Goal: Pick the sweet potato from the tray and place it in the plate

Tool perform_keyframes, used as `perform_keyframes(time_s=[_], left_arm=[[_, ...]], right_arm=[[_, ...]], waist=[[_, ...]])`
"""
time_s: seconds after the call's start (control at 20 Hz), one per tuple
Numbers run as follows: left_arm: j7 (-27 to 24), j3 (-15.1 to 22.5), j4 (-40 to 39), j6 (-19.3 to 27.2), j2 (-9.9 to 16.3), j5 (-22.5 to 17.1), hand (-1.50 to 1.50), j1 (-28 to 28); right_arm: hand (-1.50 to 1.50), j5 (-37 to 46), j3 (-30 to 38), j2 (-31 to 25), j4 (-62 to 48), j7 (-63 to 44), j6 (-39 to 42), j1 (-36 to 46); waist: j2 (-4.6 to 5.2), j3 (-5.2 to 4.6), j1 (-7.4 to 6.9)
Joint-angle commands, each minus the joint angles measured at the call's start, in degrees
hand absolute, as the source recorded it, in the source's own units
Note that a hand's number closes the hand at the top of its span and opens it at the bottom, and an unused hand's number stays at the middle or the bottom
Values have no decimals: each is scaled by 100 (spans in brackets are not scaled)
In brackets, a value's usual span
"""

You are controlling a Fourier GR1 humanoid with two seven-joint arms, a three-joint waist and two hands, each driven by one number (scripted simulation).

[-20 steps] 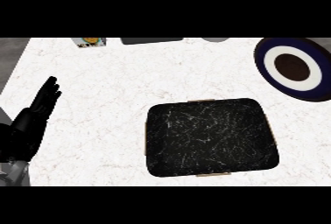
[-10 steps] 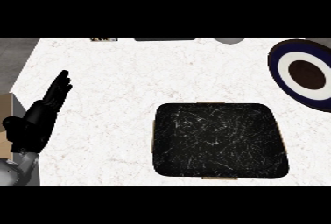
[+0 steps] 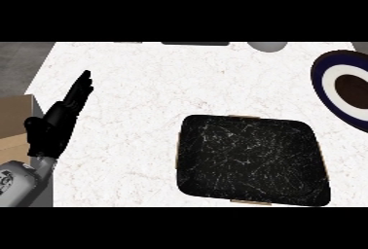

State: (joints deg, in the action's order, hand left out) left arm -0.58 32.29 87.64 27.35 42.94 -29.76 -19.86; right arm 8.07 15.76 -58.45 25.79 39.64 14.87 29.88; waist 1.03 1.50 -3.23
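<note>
A black marbled tray (image 3: 251, 160) lies on the white counter at the lower right. No sweet potato shows on it or anywhere else in view. The plate (image 3: 343, 95), dark blue with a white ring and a dark centre, sits at the right edge, partly cut off. My left hand (image 3: 59, 120) rests open at the left, fingers straight and pointing up, well apart from the tray. My right hand does not show.
The counter's left edge (image 3: 39, 78) runs beside my left hand, with a brown surface below it. A grey round object (image 3: 267, 45) and a dark flat item (image 3: 195, 43) sit at the far edge.
The view has shifted: the tray and plate sit further right and lower in the picture, and the far-edge items have slid toward the top. My left hand keeps its open pose.
</note>
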Motion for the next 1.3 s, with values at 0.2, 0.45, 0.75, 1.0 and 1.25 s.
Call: perform_keyframes(time_s=[0.2, 0.45, 0.75, 1.0, 1.25], left_arm=[[-168, 171, -375, 89, -550, 64, 0, -172], [-186, 151, -540, 60, -529, -65, 0, -337], [-155, 333, -520, 177, -501, -21, 0, -362], [-335, 330, -578, 207, -557, -85, 0, -404], [-240, 379, -535, 233, -469, -204, 0, -360]], right_arm=[[150, 834, -672, 521, -511, -112, -488, 816], [150, 1400, -1073, 904, -841, -225, -1130, 1041], [-150, 1153, -836, 1481, -1546, -869, -650, 1562], [-150, 1046, -681, 1627, -1742, -714, -593, 1702], [-150, 236, 116, 1598, -1927, -392, -24, 1793]], waist=[[83, -123, -105], [118, -116, -137], [112, -109, -171], [125, -103, -139], [89, -101, -20]])
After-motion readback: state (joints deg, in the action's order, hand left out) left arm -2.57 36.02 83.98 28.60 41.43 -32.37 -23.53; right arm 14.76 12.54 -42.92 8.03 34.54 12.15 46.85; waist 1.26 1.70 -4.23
